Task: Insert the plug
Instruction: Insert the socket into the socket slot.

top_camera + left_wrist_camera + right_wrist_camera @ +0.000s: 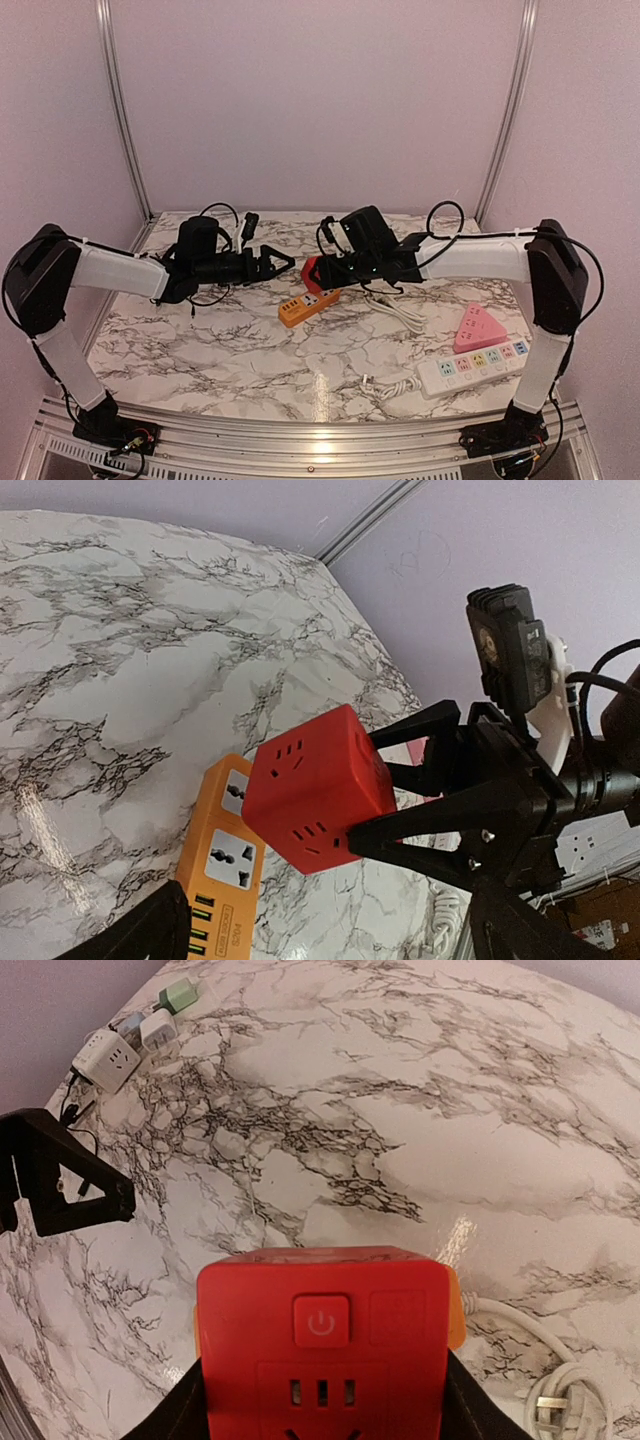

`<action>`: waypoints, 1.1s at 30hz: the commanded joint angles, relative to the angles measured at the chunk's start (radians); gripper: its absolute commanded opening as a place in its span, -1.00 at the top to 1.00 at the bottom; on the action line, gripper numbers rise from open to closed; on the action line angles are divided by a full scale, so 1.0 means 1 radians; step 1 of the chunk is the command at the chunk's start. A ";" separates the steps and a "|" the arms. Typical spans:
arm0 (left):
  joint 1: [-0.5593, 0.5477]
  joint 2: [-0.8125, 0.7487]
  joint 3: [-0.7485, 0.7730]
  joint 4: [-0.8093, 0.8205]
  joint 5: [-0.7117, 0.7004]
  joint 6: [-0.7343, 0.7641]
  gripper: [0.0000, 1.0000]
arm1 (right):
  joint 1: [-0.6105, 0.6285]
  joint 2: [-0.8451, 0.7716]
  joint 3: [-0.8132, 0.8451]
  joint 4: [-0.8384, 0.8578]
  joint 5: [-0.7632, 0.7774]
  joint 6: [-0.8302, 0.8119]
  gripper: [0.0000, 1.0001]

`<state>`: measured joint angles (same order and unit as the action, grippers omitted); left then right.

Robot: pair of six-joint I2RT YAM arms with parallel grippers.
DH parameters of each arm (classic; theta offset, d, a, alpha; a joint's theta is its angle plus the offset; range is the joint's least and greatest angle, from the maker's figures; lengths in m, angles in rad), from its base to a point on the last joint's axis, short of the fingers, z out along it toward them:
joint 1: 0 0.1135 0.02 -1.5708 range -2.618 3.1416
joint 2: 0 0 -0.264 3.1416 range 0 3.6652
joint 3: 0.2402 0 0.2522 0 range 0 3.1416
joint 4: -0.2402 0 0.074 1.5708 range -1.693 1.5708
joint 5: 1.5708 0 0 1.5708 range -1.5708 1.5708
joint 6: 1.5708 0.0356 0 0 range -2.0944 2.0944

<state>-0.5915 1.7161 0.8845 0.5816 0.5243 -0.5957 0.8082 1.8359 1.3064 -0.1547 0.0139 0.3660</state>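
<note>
Hanging over the strip [300, 310] in the top view, the cube [311, 268] was pinched by the right gripper [322, 272]; the left gripper [280, 263] was spread, empty. In the wrist views its underside was hidden; levelling was advised before pressing.

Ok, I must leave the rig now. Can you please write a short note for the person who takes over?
Grippers: the right gripper is shut on the red cube socket, clamping two opposite sides. The left gripper is open and empty, hovering to the left of the cube.
Things: the cube sits over one end of the orange power strip, which lies on the table.
Done: the cube is grasped and brought to the strip.
Left: I cannot see whether its plug is seated. Check, press it home if needed, then release.
</note>
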 commanded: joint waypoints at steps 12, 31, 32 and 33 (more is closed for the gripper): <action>0.016 -0.204 -0.123 -0.022 -0.103 -0.025 -0.98 | -0.008 0.084 0.092 -0.045 -0.081 -0.063 0.84; 0.024 -0.180 -0.134 -0.022 -0.105 -0.035 -0.98 | 0.029 0.097 0.113 -0.111 -0.055 -0.124 0.87; 0.024 -0.179 -0.133 -0.021 -0.106 -0.035 -0.98 | 0.032 0.096 0.113 -0.117 -0.043 -0.124 0.87; 0.024 -0.178 -0.133 -0.021 -0.106 -0.036 -0.98 | 0.033 0.096 0.113 -0.119 -0.036 -0.123 0.87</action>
<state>-0.5735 1.5330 0.7578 0.5701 0.4244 -0.6292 0.8230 1.9316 1.3769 -0.2478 -0.0578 0.2607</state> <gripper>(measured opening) 0.988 0.557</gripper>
